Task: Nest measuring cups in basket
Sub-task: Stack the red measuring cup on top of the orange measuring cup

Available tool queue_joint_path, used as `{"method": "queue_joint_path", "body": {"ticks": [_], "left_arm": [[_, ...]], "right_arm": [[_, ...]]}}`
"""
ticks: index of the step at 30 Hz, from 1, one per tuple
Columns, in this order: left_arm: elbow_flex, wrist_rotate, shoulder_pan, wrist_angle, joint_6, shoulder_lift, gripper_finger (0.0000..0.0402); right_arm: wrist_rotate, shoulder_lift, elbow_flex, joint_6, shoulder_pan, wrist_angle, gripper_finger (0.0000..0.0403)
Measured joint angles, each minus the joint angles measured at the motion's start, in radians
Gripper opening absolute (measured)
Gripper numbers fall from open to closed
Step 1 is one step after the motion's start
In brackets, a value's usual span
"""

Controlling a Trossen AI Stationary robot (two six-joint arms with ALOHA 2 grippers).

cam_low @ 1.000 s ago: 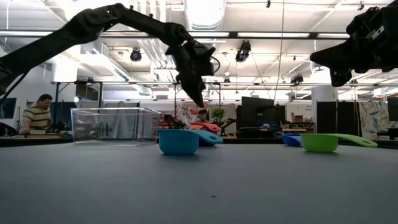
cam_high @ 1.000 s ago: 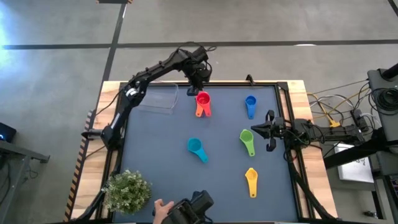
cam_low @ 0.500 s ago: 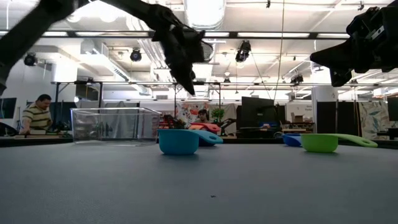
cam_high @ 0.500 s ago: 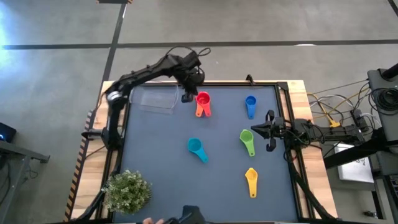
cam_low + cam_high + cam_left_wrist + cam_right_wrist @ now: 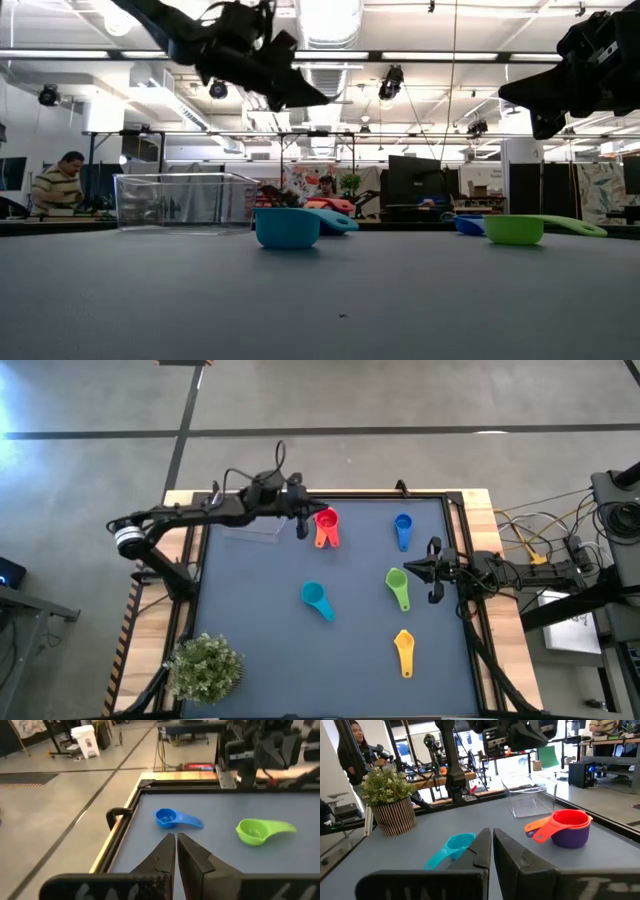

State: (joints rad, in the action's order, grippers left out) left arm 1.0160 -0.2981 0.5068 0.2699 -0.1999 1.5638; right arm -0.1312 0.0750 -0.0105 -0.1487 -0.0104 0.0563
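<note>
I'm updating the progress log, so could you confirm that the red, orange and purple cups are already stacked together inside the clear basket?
Not quite: the stack of red, orange and purple cups is nested together, but it sits on the table beside the clear basket, not inside it. The right wrist view shows the basket holding no cups, and the high view agrees.

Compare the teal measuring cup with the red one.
The teal plastic measuring cup lies alone on the table near its middle; the red plastic measuring cup sits stacked on orange and purple cups beside the clear plastic basket. The red looks wider in the right wrist view. Both sit upright, outside the basket.
</note>
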Motion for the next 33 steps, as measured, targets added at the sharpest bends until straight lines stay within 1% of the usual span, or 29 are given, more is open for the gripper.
{"method": "queue_joint_path", "body": {"ticks": [3, 7, 9, 18, 27, 30, 33], "left_arm": [[-0.054, 0.001, 0.0, 0.076, 0.108, 0.0, 0.0], [-0.061, 0.018, 0.0, 0.087, 0.287, 0.023, 0.0], [-0.061, 0.043, 0.0, 0.082, 0.325, 0.039, 0.0], [-0.061, 0.053, 0.0, 0.105, 0.332, 0.088, 0.0], [-0.062, 0.048, -0.021, 0.225, 0.342, 0.159, 0.0001], [-0.047, 0.047, -0.029, 0.238, 0.341, 0.194, 0.0015], [-0.009, 0.047, -0.034, 0.223, 0.34, 0.232, 0.0042]], "right_arm": [[0.0, 0.0, 0.0, 0.0, 0.0, 0.0, 0.0009], [0.0, 0.0, 0.0, 0.0, 0.0, 0.0, 0.0009], [0.0, 0.0, 0.0, 0.0, 0.0, 0.0, 0.0009], [0.0, 0.0, 0.0, 0.0, 0.0, 0.0, 0.0009], [0.0, 0.0, 0.0, 0.0, 0.0, 0.0, 0.0009], [0.0, 0.0, 0.0, 0.0, 0.0, 0.0, 0.0009], [0.0, 0.0, 0.0, 0.0, 0.0, 0.0, 0.0009]]}}
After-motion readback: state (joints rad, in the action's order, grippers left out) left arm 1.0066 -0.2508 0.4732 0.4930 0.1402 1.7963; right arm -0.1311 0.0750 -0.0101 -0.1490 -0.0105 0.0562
